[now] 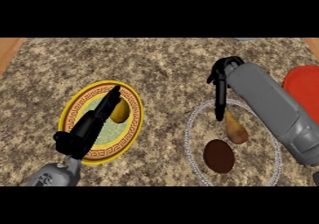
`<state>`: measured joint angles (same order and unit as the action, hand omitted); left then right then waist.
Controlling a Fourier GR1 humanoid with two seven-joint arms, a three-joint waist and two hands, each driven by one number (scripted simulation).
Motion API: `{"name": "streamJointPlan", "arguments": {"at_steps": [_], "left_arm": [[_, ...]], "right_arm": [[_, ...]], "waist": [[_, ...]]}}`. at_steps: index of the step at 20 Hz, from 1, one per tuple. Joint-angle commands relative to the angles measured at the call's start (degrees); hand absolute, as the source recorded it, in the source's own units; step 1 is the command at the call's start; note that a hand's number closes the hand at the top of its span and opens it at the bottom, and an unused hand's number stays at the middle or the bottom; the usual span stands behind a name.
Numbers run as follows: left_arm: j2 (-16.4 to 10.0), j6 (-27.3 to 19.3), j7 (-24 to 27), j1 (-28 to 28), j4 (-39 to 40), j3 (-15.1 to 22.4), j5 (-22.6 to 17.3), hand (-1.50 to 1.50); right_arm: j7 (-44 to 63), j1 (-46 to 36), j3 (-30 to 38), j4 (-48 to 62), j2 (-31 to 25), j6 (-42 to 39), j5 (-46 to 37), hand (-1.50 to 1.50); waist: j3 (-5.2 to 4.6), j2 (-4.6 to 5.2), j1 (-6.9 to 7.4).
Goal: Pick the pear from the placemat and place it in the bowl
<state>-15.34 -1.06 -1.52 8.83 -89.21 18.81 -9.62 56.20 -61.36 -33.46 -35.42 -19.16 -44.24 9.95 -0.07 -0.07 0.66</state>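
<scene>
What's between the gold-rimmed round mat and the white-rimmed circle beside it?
Nothing; the head view shows only bare speckled counter between the mat and the circle.

No readable text, labels, brands, numbers or signs in view. Only marking: key-pattern band round plate point(132, 114) rim, under left hand point(91, 127). Ornament, not lettering.
</scene>
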Motion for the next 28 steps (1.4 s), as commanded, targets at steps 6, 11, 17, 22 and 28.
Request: {"name": "streamJointPlan", "arguments": {"at_steps": [6, 11, 17, 22, 28], "left_arm": [[0.1, 2.6, -0.7, 0.3, -0.1, -3.6, -1.2, 0.00], [1.9, 1.1, 0.0, -1.6, -0.8, -1.8, 2.2, 0.00], [1.6, 2.6, 1.5, -3.0, -0.7, -3.1, 2.8, 0.00], [-0.9, 6.0, -2.5, -1.8, -3.6, -6.9, -0.1, 0.00], [2.3, 5.9, 2.0, -3.2, 0.6, -5.8, 2.8, 0.00]], "right_arm": [[3.6, 5.3, -2.1, -8.1, 0.6, 2.3, -7.5, -1.50], [2.2, 7.5, -3.0, -10.8, -0.4, 3.9, -13.1, -1.50], [3.9, 12.5, -2.7, -15.0, -0.4, 5.2, -17.7, -1.50], [6.1, 13.0, 1.8, -15.2, -1.9, 0.3, -15.9, -1.50], [3.5, 15.9, 3.1, -14.9, -1.2, 1.3, -20.2, -1.50]], "waist": [[0.05, -0.16, -1.04], [0.06, -0.06, -0.67], [0.05, -0.10, -0.74], [0.04, -0.12, -0.60], [0.04, 0.07, -0.41]]}}
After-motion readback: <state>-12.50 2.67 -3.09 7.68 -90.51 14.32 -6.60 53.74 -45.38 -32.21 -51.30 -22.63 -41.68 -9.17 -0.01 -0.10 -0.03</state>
